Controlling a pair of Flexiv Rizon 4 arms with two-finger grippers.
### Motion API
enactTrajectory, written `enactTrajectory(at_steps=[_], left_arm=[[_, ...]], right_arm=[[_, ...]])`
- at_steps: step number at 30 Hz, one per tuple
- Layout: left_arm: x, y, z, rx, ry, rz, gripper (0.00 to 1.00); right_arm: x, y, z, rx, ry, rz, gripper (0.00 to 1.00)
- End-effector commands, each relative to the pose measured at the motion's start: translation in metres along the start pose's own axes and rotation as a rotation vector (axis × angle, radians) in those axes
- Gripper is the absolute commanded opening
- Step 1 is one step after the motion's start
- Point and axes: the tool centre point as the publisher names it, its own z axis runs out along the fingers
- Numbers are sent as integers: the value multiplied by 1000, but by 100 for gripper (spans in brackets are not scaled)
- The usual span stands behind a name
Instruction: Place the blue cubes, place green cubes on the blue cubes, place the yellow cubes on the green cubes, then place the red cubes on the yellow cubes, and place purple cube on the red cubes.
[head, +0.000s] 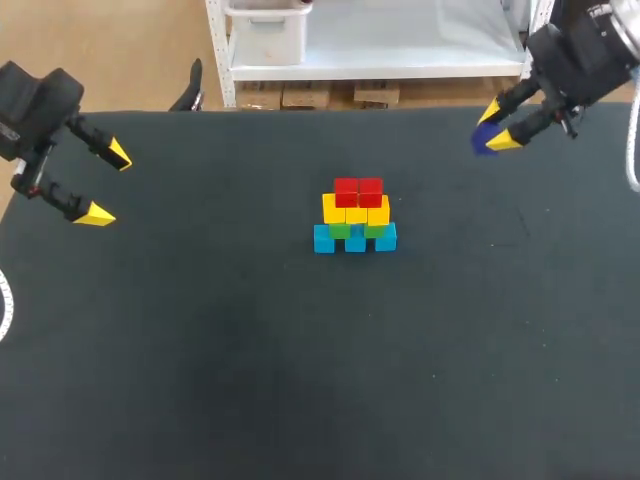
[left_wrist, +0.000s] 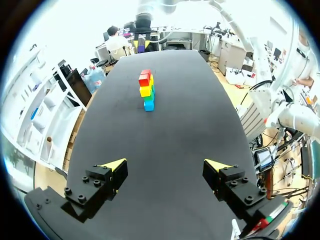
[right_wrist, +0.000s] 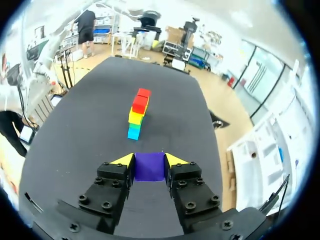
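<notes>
A stepped stack (head: 355, 216) stands mid-table: three blue cubes (head: 324, 239) at the base, green cubes (head: 341, 230) on them, yellow cubes (head: 356, 210) above, two red cubes (head: 358, 191) on top. The same stack (left_wrist: 146, 90) lies far ahead of my left gripper (left_wrist: 165, 167) and ahead of my right gripper (right_wrist: 149, 160). My right gripper (head: 497, 125) hovers at the far right, shut on the purple cube (head: 486, 142), which shows as a purple cube (right_wrist: 149, 166) between both fingers. My left gripper (head: 107, 183) hangs open and empty at the far left.
The black table (head: 250, 350) has bare surface all around the stack. Its far edge (head: 300, 110) runs behind both grippers.
</notes>
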Motion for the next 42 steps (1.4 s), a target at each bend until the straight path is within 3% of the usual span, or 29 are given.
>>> enactTrajectory(at_steps=[1,2,4,14,15,16,36,40,42], left_arm=[[2,-1,0,-3,-4,4,100],[2,-1,0,-3,-4,4,100],[2,-1,0,-3,-4,4,100],[2,-1,0,-3,-4,4,100],[2,-1,0,-3,-4,4,100],[2,-1,0,-3,-4,4,100],[2,-1,0,-3,-4,4,100],[2,-1,0,-3,-4,4,100],[2,-1,0,-3,-4,4,100]], right_arm=[[4,2,6,-249,-56,-155,0],[7,3,5,-232,-63,-133,0],[11,5,1,-278,-14,-161,0],[11,5,1,-278,-14,-161,0],[11,5,1,-278,-14,-161,18],[11,5,1,-278,-14,-161,0],[11,5,1,-278,-14,-161,0],[4,4,8,-190,99,-93,0],[-3,3,11,-136,112,-26,0]])
